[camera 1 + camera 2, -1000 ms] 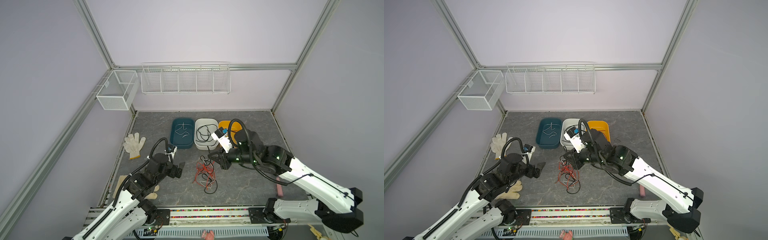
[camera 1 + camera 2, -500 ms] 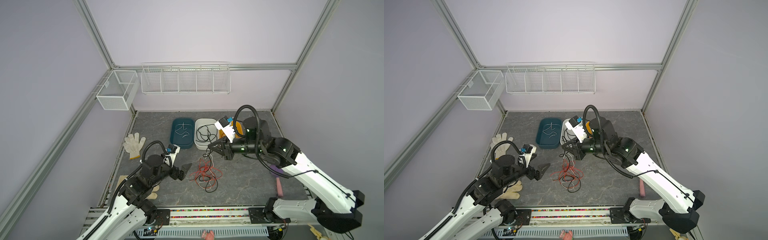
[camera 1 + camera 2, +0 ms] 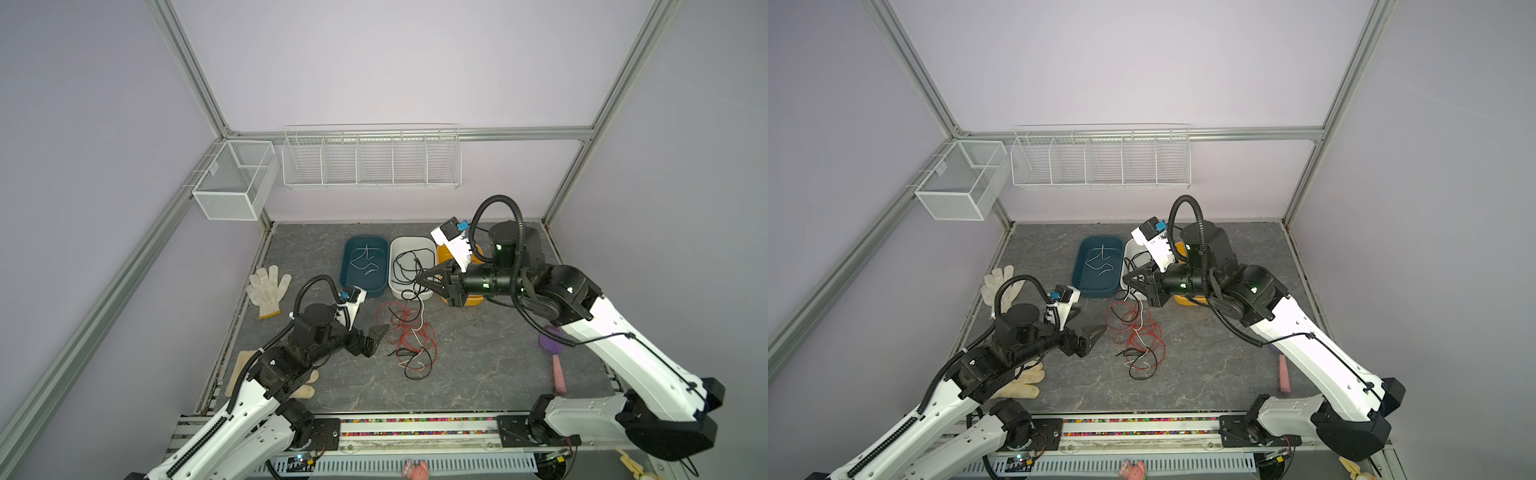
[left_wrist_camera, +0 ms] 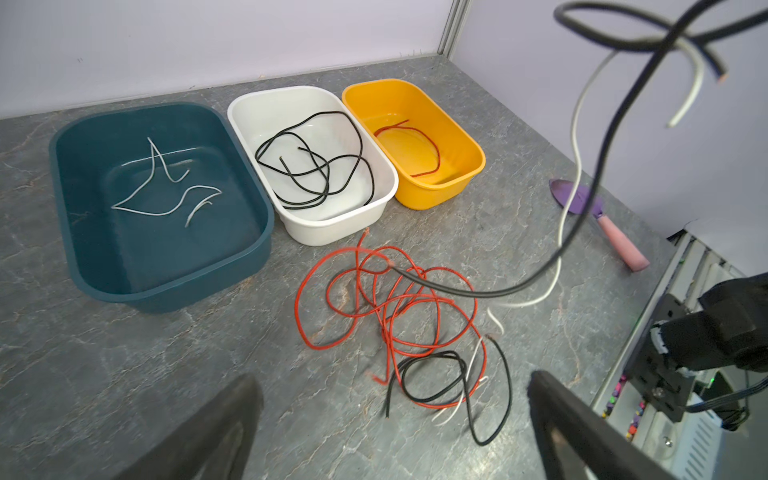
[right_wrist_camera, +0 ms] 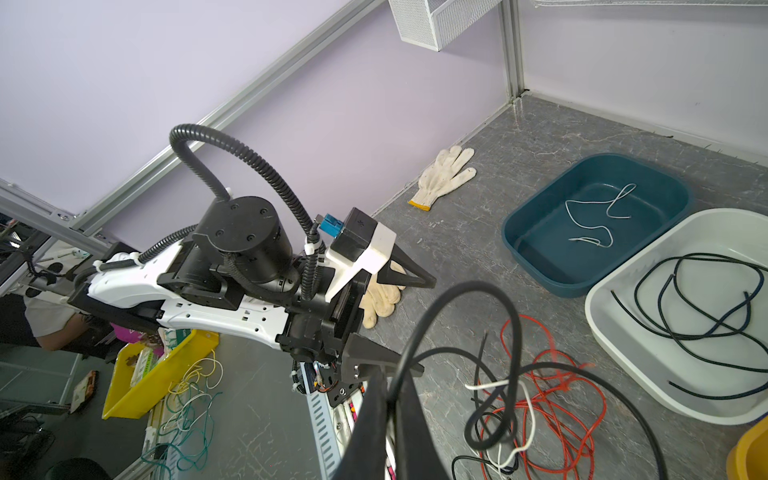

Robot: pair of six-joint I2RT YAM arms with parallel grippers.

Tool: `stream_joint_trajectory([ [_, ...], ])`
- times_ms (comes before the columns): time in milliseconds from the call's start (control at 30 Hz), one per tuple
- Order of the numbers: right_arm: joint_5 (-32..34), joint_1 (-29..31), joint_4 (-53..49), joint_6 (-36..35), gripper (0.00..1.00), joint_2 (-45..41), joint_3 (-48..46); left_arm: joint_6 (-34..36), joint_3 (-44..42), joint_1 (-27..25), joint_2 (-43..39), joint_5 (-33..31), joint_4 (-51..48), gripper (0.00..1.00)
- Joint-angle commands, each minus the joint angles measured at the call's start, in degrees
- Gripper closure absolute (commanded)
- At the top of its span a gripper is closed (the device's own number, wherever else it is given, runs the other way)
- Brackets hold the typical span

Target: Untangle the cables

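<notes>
Right gripper [image 3: 417, 279] is clamped on a black cable [image 4: 598, 166], held raised near the white tub [image 3: 399, 293]. Left gripper [image 3: 375, 338] gapes beside the tangle [image 3: 409, 336] on the table [image 3: 478, 365]. Extraction step; next, likely pin the tangle and draw the strand clear.

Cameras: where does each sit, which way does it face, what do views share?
Top views: high in front, looking down at the table; both arms show, left gripper and right gripper.
Left wrist: on the left arm, facing teal bin, white bin, orange bin and cables between its open jaws.
Right wrist: on the right arm, facing the left arm past its shut jaws, which pinch a black cable.
Shared: both wrist views show the teal and white bins and red cables.
</notes>
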Motion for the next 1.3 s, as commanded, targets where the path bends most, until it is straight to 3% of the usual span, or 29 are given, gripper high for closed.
stream_joint_trajectory([
  [0,-2.5,-0.3,2.9,0.2,0.94,-1.6,-2.3,-6.9,0.0,-0.2,0.2,2.1,6.1,0.01],
  [233,-1.1,-0.3,4.5,1.0,0.94,-3.8,-4.9,-15.9,-7.6,-3.8,-2.2,2.4,18.4,0.01],
  [367,1.1,-0.3,3.7,2.2,0.94,-3.3,-4.5,-16.6,-15.2,-9.3,-5.6,-3.1,24.9,0.01],
  [567,3.7,-0.3,3.3,3.7,0.94,-2.8,-4.0,-14.7,-21.4,-12.5,-5.6,-5.7,32.9,0.01],
  [900,2.4,-0.4,3.9,5.2,0.94,-2.2,-4.3,-6.3,-23.9,-13.1,2.8,-8.0,43.1,0.03],
  [1267,0.6,-0.4,5.1,6.3,0.94,-3.3,-5.4,-2.5,-23.2,-13.2,12.3,-1.2,52.7,0.14],
])
